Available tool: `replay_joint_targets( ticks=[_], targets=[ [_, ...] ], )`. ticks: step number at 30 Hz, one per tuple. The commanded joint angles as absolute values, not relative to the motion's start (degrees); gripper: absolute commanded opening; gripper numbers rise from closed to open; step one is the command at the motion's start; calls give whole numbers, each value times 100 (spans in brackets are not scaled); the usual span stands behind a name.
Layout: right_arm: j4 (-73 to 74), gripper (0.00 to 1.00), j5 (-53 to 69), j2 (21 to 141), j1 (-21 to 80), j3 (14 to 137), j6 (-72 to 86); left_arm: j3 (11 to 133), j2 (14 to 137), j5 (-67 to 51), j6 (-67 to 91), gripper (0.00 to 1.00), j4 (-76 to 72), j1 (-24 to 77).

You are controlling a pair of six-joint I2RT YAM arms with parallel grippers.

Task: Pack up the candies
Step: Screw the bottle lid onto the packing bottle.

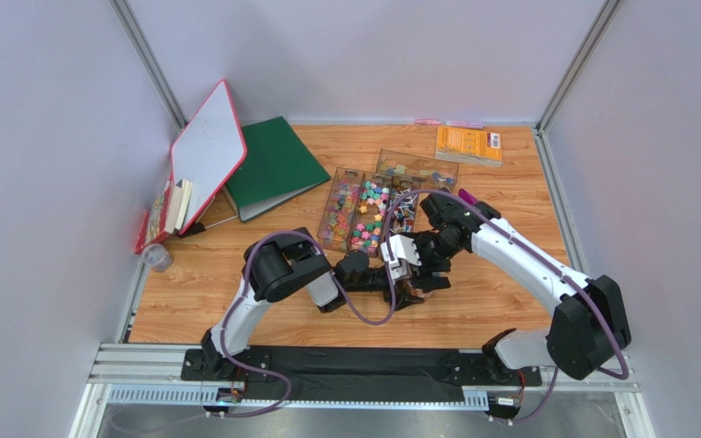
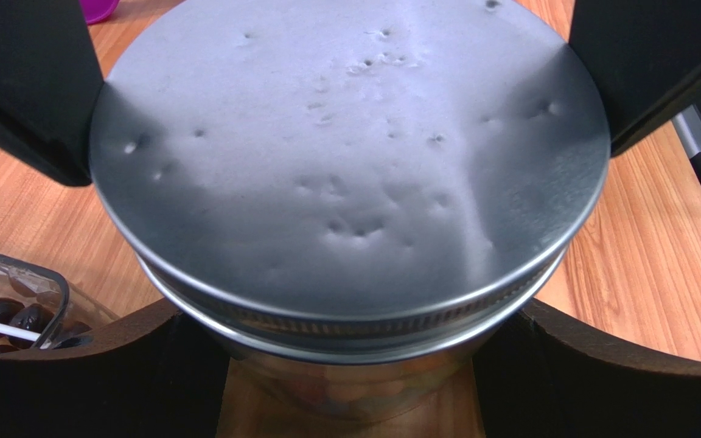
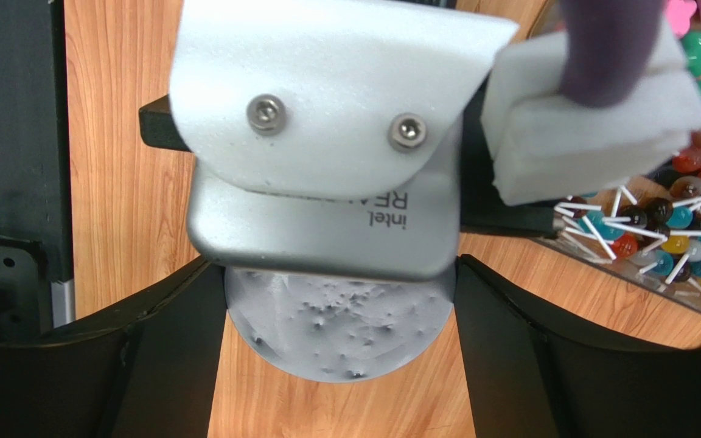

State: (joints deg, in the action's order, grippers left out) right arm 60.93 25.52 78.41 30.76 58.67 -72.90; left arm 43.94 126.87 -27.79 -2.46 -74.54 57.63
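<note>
so the left gripper (image 2: 345, 82) is clamped on a jar (image 2: 345, 210) with a dented metal lid, the right gripper (image 3: 338, 310) is closed on its lid, and the candies (image 1: 368, 212) sit in clear trays (image 1: 338, 172) just beyond them

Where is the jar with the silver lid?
The jar is mid-table, held by the left gripper, just in front of the candy trays; it fills the left wrist view.

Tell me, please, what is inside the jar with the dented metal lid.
The metal lid covers the jar from above. Only a narrow strip of glass shows below the rim, with blurred, warm-coloured shapes behind it. What they are and how full the jar is cannot be seen.
</note>
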Motion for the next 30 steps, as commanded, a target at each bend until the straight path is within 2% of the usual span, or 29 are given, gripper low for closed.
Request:
replay_joint_targets(
  ticks=[1, 10, 30],
  targets=[
    [6442, 50, 2338, 7744, 3260, 5222, -6013, 4131, 13052, -2575, -817, 0, -6135, 5748],
    [6337, 52, 2478, 7418, 3533, 4957, -4221, 4131, 13008, -2540, -870, 0, -6126, 5757],
    [6144, 57, 2048, 7453, 3533, 4922, -3920, 4078, 12937, -2408, -896, 0, -6056, 5757]
  ],
)
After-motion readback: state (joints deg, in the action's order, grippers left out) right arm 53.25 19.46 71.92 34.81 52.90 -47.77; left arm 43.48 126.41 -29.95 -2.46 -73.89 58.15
